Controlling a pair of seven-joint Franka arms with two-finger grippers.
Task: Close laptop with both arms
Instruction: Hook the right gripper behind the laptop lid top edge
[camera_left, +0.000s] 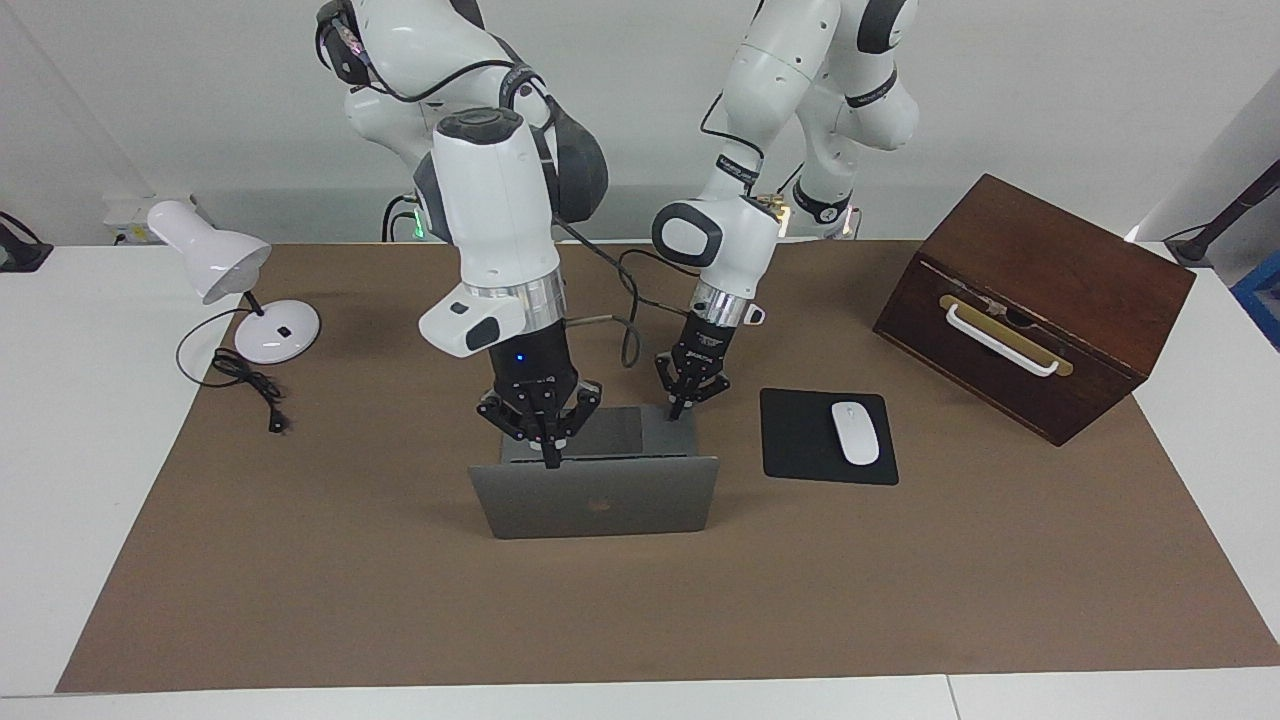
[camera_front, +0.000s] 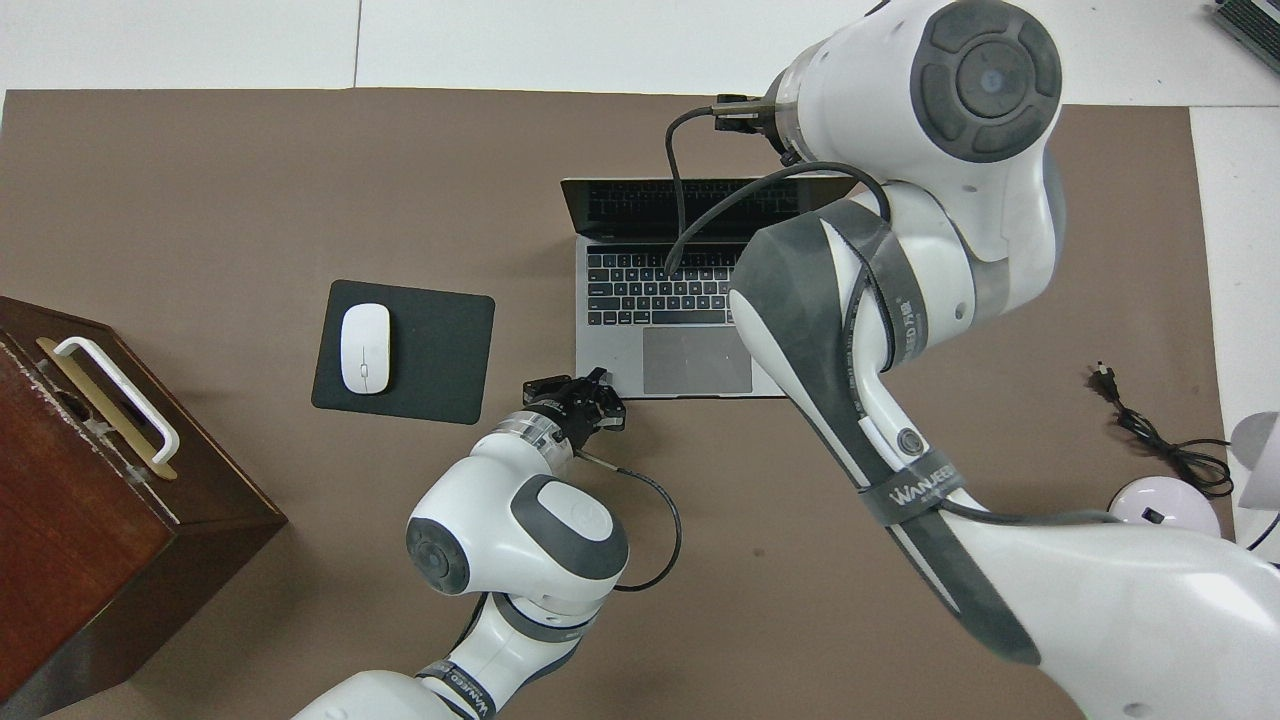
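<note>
Two white jointed arms, the left arm (camera_left: 715, 235) and the right arm (camera_left: 490, 215), with glossy rounded shells and dark grey joint caps. A brushed silver ring circles each wrist above a small black gripper with splayed outer links: left gripper (camera_left: 680, 410), right gripper (camera_left: 550, 462). A blue light glows on the right gripper's black body. Black cables loop from each wrist. A dark grey strap around the right arm carries white lettering; a black lettered band rings the left.
</note>
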